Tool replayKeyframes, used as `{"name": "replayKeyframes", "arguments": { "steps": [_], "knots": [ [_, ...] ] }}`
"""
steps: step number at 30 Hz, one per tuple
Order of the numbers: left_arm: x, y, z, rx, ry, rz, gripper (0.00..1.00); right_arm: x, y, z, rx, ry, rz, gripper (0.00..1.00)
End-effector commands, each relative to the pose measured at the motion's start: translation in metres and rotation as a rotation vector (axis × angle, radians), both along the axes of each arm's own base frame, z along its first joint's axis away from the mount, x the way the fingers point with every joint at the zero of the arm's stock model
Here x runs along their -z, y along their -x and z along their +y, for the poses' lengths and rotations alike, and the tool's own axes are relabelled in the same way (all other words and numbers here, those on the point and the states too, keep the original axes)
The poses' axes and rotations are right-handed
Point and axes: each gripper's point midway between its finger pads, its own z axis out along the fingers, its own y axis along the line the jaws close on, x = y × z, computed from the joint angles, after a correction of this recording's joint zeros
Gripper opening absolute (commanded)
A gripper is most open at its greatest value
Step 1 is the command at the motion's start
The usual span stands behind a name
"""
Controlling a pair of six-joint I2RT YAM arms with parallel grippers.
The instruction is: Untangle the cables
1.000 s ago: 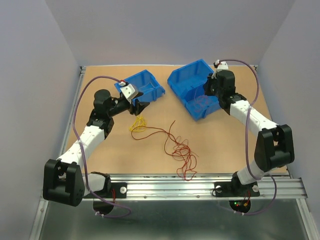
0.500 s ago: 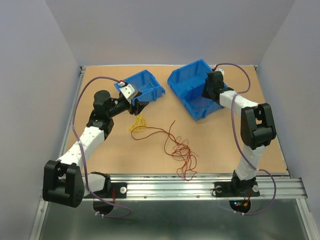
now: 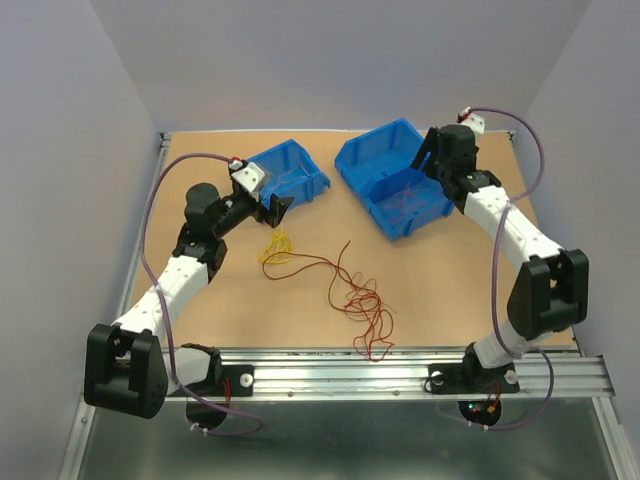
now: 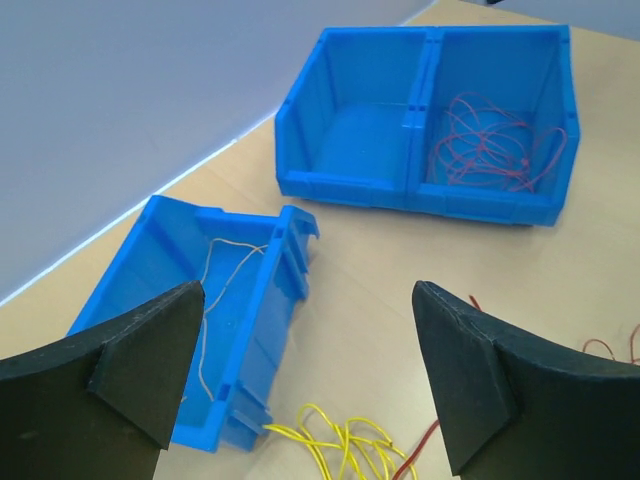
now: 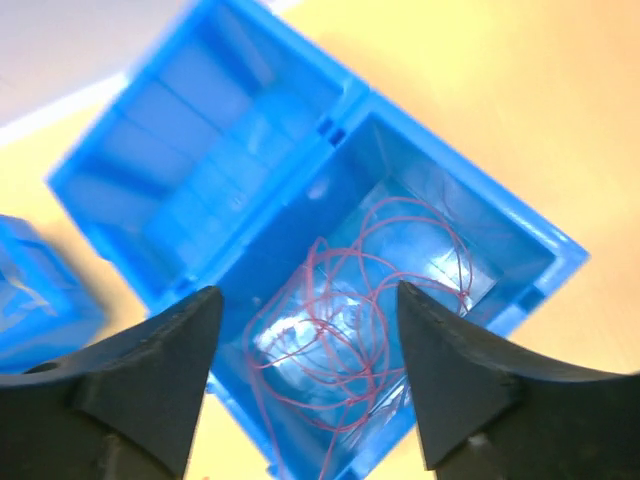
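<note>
With left gripper [image 4: 307,295] and right gripper [image 5: 308,295] spread wide and empty, we are aiming at one cable [image 3: 360,300] only.

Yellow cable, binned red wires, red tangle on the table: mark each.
yellow cable [image 3: 275,246]: top external view, middle of its loops.
binned red wires [image 5: 345,300]: right wrist view, centre of the coil.
red tangle [image 3: 362,300]: top external view, its densest part.
</note>
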Motion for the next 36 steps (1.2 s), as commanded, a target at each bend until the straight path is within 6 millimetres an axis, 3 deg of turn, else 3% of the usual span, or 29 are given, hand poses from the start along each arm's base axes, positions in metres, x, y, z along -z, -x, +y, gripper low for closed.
{"name": "replayKeyframes", "arguments": {
  "steps": [1, 6, 7, 10, 13, 15, 17, 18, 25, 26, 27, 29, 30, 32, 36],
  "knots": [
    [-0.026, -0.01, 0.016, -0.119, 0.05, -0.082, 0.99, -0.016, 0.03, -0.01, 0.064, -0.061, -0.044, 0.8],
    [-0.035, -0.003, 0.032, -0.198, 0.07, -0.152, 0.99, -0.017, 0.059, 0.0, 0.039, -0.187, -0.069, 0.83],
    [-0.03, 0.01, 0.039, -0.219, 0.072, -0.184, 0.99, -0.015, 0.061, 0.001, 0.034, -0.199, -0.079, 0.84],
    [-0.056, 0.044, 0.045, -0.204, 0.101, -0.393, 0.99, -0.005, 0.073, 0.009, 0.005, -0.251, -0.072, 0.85],
    [-0.046, 0.062, 0.052, -0.224, 0.143, -0.443, 0.99, -0.006, 0.081, 0.026, -0.082, -0.297, -0.082, 0.9],
    [-0.045, 0.056, 0.038, -0.144, 0.07, -0.41, 0.93, -0.002, 0.087, 0.032, -0.117, -0.302, -0.087, 0.91],
    [-0.014, 0.047, 0.026, -0.079, -0.01, -0.276, 0.9, 0.0, 0.09, 0.037, -0.16, -0.289, -0.086, 0.91],
    [-0.009, 0.043, 0.024, -0.064, -0.037, -0.26, 0.89, 0.001, 0.092, 0.04, -0.191, -0.271, -0.084, 0.91],
    [0.03, -0.003, 0.027, -0.161, -0.083, -0.026, 0.9, -0.018, 0.1, 0.041, -0.232, -0.252, -0.15, 0.9],
    [0.035, -0.006, 0.025, -0.168, -0.094, 0.0, 0.91, -0.019, 0.101, 0.04, -0.232, -0.251, -0.153, 0.9],
    [0.039, -0.008, 0.023, -0.174, -0.106, 0.024, 0.99, -0.02, 0.102, 0.04, -0.235, -0.25, -0.156, 0.9],
    [0.055, -0.011, 0.011, -0.196, -0.168, 0.094, 0.99, -0.024, 0.104, 0.042, -0.252, -0.247, -0.166, 0.91],
    [0.062, -0.015, 0.014, -0.254, -0.2, 0.115, 0.99, -0.024, 0.105, 0.042, -0.255, -0.247, -0.167, 0.91],
    [0.069, -0.007, -0.004, -0.246, -0.247, 0.129, 0.99, -0.027, 0.106, 0.043, -0.26, -0.246, -0.176, 0.92],
    [0.09, -0.01, -0.009, -0.315, -0.304, 0.227, 0.99, -0.029, 0.107, 0.041, -0.256, -0.24, -0.183, 0.92]
  ]
}}
